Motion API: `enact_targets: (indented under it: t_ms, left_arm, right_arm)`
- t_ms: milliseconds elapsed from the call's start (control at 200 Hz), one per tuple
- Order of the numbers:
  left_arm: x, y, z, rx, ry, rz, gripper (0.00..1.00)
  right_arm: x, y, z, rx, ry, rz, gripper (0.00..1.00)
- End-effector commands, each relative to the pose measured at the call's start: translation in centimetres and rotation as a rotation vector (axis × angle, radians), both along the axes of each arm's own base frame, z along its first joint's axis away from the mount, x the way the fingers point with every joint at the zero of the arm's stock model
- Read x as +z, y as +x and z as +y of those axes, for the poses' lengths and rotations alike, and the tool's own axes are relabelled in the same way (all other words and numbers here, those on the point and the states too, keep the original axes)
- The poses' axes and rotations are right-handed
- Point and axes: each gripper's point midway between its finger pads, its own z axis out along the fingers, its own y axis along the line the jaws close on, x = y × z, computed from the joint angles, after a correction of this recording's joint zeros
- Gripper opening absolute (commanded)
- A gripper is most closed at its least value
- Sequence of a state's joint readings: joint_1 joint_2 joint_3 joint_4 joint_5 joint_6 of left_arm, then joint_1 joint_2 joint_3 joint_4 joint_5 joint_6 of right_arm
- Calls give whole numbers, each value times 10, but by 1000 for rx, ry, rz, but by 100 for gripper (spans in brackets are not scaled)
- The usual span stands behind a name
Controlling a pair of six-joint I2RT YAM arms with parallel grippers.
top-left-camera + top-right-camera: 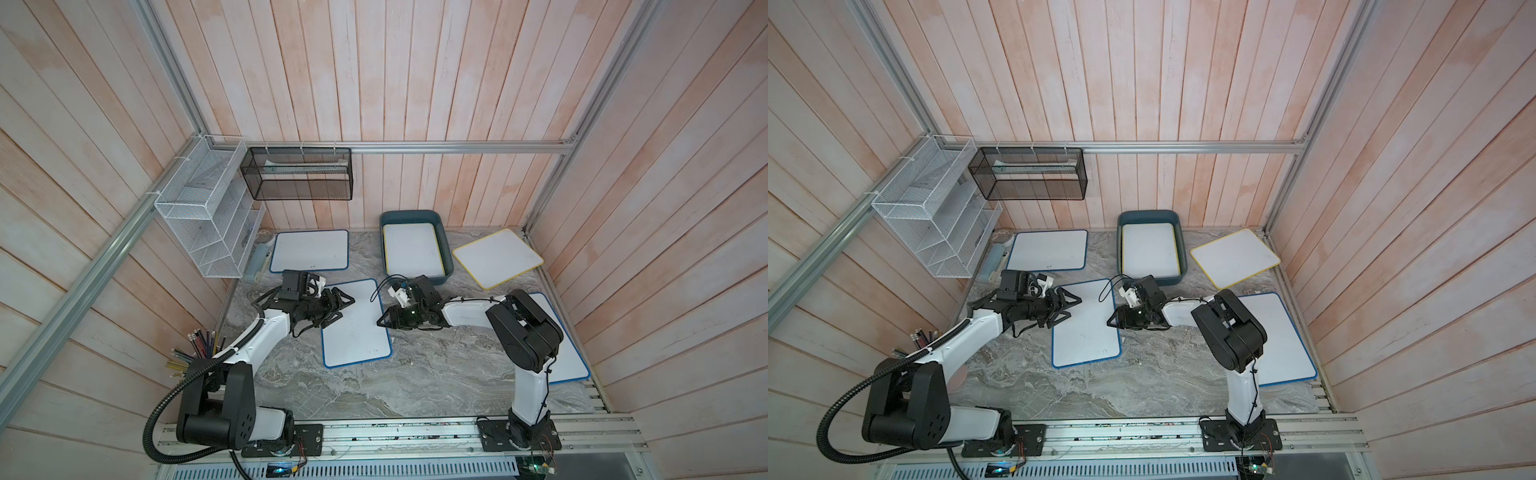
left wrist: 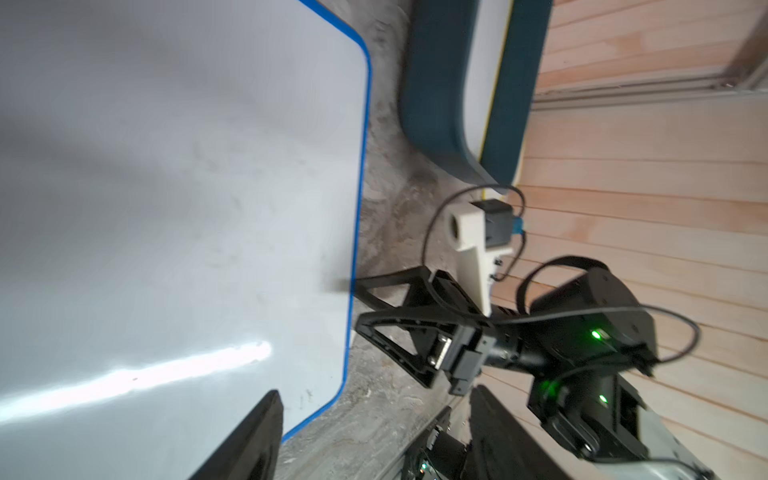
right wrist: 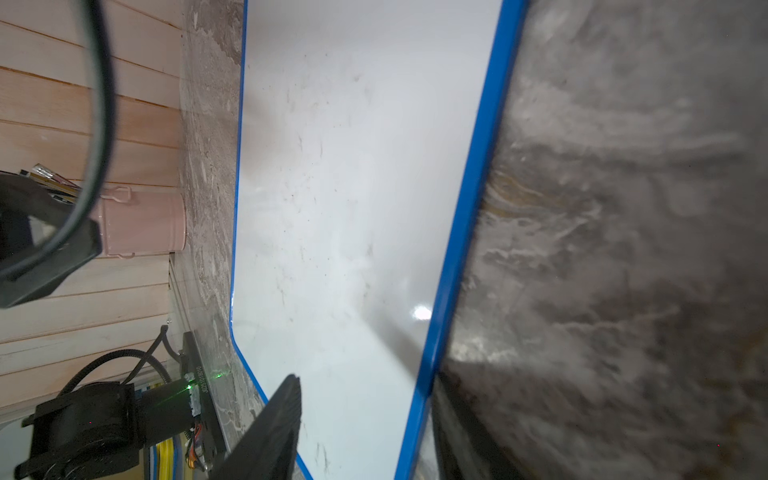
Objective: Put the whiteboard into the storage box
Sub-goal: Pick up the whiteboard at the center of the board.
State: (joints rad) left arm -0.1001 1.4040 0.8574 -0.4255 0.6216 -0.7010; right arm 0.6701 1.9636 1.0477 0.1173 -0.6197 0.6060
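Grey marble table (image 1: 415, 374); at its back, the teal storage box (image 1: 444, 249) with a yellow-edged board (image 1: 413, 253) inside; the blue-edged whiteboard (image 1: 357, 332) lies flat mid-table, outside the box — left gripper (image 1: 348, 308) spread wide above one side; right gripper (image 1: 380, 321) parted astride the opposite edge.

Robot lab test cell — aluminium frame (image 1: 415, 146) around plank walls (image 1: 415, 75), marble-look bench (image 1: 415, 386), left arm (image 1: 266, 332) and right arm (image 1: 525, 399) bolted to a rail (image 1: 395, 434) at its front edge. Office props set out — white wire rack (image 1: 208, 216), black mesh basket (image 1: 297, 174), whiteboards (image 1: 357, 332), pencils (image 1: 199, 343).
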Motion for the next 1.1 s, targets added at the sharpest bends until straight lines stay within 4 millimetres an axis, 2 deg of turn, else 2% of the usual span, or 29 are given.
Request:
enact_targets:
  t_ms: [0, 125, 230, 375, 550, 680, 810, 910, 1095]
  left_arm:
    - [-40, -21, 58, 80, 303, 141, 73]
    - [-66, -35, 77, 119, 350, 203, 73]
    - [-88, -43, 80, 129, 333, 237, 73]
    - [-102, -44, 59, 93, 200, 246, 73]
    - [-104, -44, 45, 70, 115, 232, 73]
    - [-99, -42, 28, 39, 27, 209, 73]
    - [-85, -39, 6, -6, -96, 184, 73]
    - [-63, -33, -6, -24, -185, 146, 73]
    - [-17, -18, -16, -48, -252, 51, 73]
  right_arm:
    - [-48, -25, -27, -20, -161, 120, 53]
    - [-49, -26, -27, -20, -161, 124, 53]
    - [-49, -25, -26, -19, -157, 122, 53]
    - [-51, -25, -27, -18, -161, 124, 53]
    - [-57, -27, -26, -18, -148, 139, 53]
    - [-57, -26, -17, -10, -105, 153, 53]
    - [-56, -28, -10, 9, -80, 164, 53]
    - [-57, -29, -8, 17, -77, 168, 53]
    - [-59, -32, -8, 25, -73, 181, 53]
